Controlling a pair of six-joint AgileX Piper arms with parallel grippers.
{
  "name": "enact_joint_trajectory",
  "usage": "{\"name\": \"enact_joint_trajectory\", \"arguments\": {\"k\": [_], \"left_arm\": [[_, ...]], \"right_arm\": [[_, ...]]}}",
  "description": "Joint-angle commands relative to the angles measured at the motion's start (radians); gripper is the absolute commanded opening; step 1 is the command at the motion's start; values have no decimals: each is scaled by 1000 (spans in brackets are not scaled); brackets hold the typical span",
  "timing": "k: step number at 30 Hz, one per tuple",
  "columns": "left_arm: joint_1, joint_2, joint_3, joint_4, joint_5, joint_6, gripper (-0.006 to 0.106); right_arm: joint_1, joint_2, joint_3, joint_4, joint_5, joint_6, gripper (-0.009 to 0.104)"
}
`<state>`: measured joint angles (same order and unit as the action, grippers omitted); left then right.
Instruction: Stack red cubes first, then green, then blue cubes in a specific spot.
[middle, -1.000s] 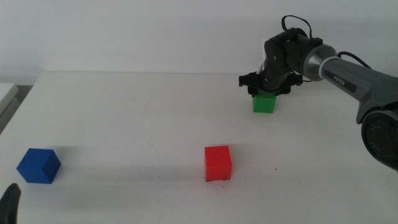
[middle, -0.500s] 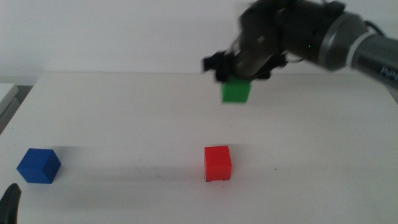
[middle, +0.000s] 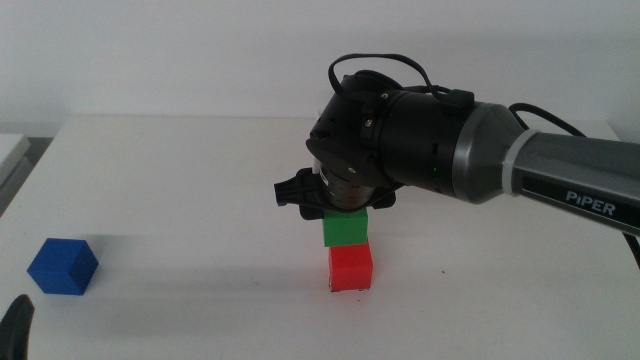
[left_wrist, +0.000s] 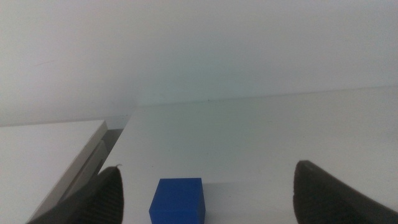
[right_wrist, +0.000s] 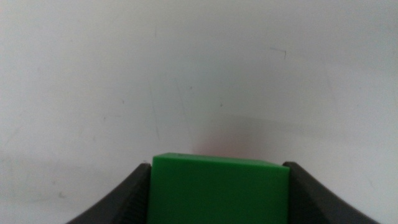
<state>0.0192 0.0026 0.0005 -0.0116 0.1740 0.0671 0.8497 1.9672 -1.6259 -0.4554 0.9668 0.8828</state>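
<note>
Green cube (middle: 346, 230) sits right over the red cube (middle: 350, 267) now, my right gripper (middle: 345, 208) clamped on it from above, jaws narrow against its two sides in the wrist view (right_wrist: 221, 190). From the middle camera I can't tell whether green is fully resting on red or a hair above it; the edges look roughly lined up. Red stands near the centre of the table (middle: 200, 180), and I can't make out the corner marks under it, so I take its place on trust. So by my reckoning: red is placed, green is about to be let go, blue is all that remains. Blue cube (middle: 62, 266) waits far off at the near left, and my left gripper (left_wrist: 205, 186) hangs well above the table, jaws spread wide, blue in view between them.
</note>
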Motion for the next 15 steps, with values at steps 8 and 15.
{"name": "enact_joint_trajectory", "arguments": {"k": [8, 15], "left_arm": [[1, -3, 0, -3, -13, -4, 92], [1, -3, 0, -3, -13, -4, 92]], "right_arm": [[14, -76, 120, -88, -131, 87, 11], [9, -86, 154, -104, -139, 108, 10]]}}
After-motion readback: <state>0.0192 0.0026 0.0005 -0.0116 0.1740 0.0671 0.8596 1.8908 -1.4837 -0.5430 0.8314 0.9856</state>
